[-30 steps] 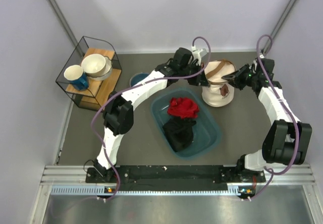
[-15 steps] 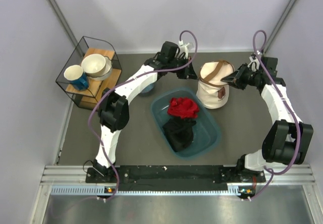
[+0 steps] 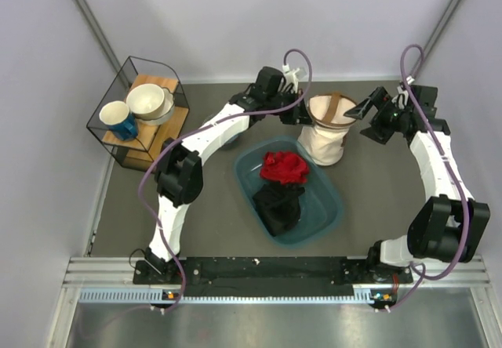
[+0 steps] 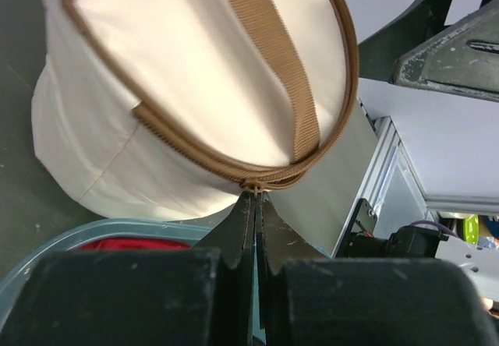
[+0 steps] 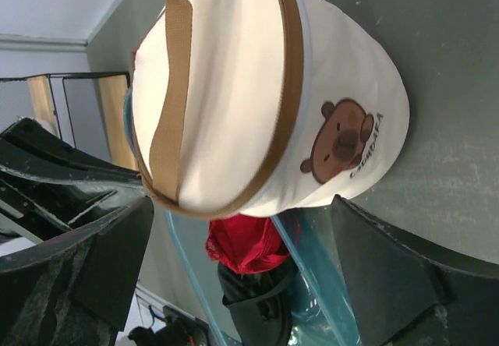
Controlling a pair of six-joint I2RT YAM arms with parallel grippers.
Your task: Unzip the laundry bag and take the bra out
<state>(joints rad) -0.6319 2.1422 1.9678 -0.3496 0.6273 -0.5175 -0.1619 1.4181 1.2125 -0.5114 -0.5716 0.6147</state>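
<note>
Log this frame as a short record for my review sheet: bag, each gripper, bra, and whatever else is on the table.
bag: the laundry bag sits on the table beyond the teal tub; lid on, brown zipper band looks closed where it shows
left gripper: shut on the zipper pull at the bag's rim
right gripper: open, jaws wide apart, beside the bag; contact unclear
bra: not visible
tub contents: red cloth, black cloth
far left: wire rack holding a blue mug and bowls

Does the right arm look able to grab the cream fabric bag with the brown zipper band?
Probably yes: the right gripper is open beside the cream fabric bag, with nothing between them.
</note>
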